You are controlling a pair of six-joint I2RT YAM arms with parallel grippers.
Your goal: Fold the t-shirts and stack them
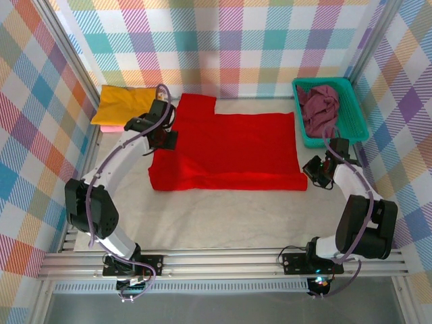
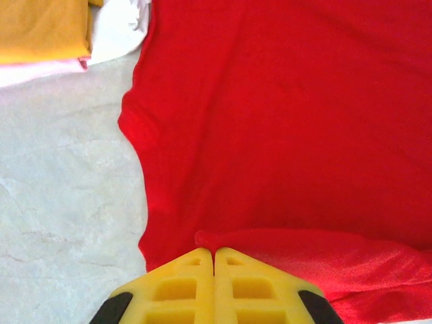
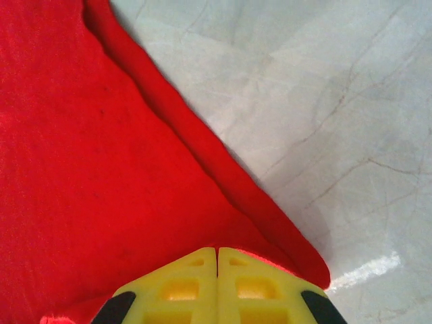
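Setting: a pale, creased table (image 1: 202, 216) walled on three sides by pastel plaid panels.
Left gripper (image 2: 214, 253): yellow fingers (image 2: 175, 290) pressed flat together, no gap between them; the tips sit on the end of a doubled-over strip of red cloth. I cannot tell whether any cloth is caught between them.
Left gripper, from above (image 1: 165, 138): at the left edge of the spread shirt, near the sleeve.
Right gripper (image 3: 216, 251): pads shut against each other, tips over the shirt's near right corner, where a rolled hem runs off diagonally. Whether cloth is nipped, I cannot tell.
Right gripper, from above (image 1: 316, 172): at the near right corner of the shirt.
Red t-shirt (image 1: 229, 148): lies flat mid-table between the two grippers, its near edge folded into a narrow band.
Yellow t-shirt (image 1: 125, 102): folded, far left corner, on top of a pink t-shirt (image 1: 111, 127); a white t-shirt (image 2: 118, 30) peeks out beside them.
Teal basket (image 1: 322, 82): far right corner, just beyond the red shirt.
Maroon t-shirt (image 1: 320, 108): crumpled inside the basket.
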